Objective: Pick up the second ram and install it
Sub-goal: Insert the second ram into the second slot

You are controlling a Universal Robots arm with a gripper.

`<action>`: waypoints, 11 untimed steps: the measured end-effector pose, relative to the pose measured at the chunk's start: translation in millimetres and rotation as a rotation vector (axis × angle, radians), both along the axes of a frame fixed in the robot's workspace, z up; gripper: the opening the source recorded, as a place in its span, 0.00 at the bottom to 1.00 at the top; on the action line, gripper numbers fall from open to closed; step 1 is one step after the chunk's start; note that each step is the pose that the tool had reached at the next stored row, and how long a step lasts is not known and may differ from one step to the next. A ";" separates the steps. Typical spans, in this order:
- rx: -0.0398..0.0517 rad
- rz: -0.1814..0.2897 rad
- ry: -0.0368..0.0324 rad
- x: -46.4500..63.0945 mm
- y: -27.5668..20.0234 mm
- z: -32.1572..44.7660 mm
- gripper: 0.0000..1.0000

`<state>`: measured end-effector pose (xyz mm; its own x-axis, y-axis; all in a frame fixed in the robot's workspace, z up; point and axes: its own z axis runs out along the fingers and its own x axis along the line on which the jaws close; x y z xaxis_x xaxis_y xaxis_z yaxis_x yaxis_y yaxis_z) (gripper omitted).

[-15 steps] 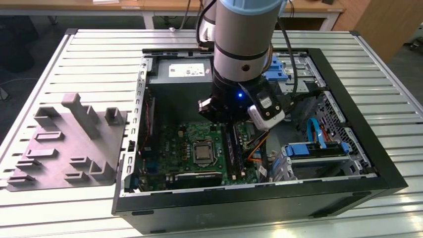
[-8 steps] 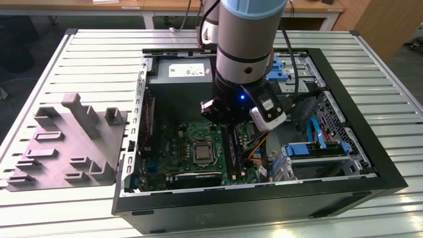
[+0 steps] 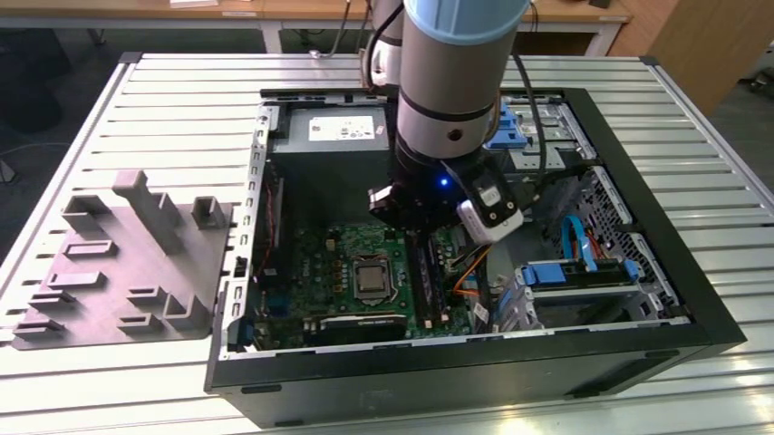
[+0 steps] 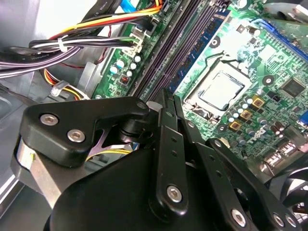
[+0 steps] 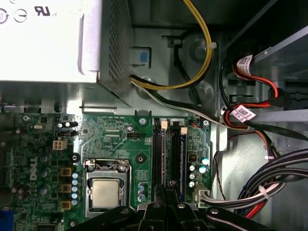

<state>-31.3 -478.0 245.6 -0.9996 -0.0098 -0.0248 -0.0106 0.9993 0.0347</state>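
The second ram (image 3: 423, 276) is a thin dark stick standing on edge in the motherboard's memory slots (image 5: 161, 159), inside the open computer case (image 3: 653, 208). In the first wrist view the ram (image 5: 176, 159) runs between two white latches. My gripper (image 3: 418, 234) hangs low in the case over one end of the stick. In both wrist views the black fingers are closed together, the gripper (image 4: 167, 96) right above the slots and the gripper (image 5: 168, 191) at the stick's near end. I cannot tell whether the tips touch it.
The processor socket (image 5: 106, 192) lies beside the slots. A grey power supply (image 3: 329, 136) fills the case's far end. Cable bundles (image 4: 72, 45) run close to the slots. Blue drive brackets (image 3: 581, 272) sit at the exterior view's right. A grey plastic fixture (image 3: 133, 263) stands on the table.
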 end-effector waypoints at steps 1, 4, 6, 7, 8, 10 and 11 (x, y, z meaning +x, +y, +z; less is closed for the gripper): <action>0.0000 0.000 0.0000 0.5 0.0 -0.7 0.12; 0.0002 -0.001 0.0000 1.0 -0.1 -1.8 0.12; 0.0010 -0.002 -0.0001 1.1 0.0 -3.6 0.12; 0.0009 -0.003 0.0000 1.1 -0.2 -4.9 0.12; 0.0008 -0.004 0.0001 1.1 -0.3 -5.9 0.12; 0.0018 -0.005 0.0000 1.1 -0.4 -6.5 0.12; 0.0020 -0.005 0.0001 1.1 -0.3 -6.5 0.12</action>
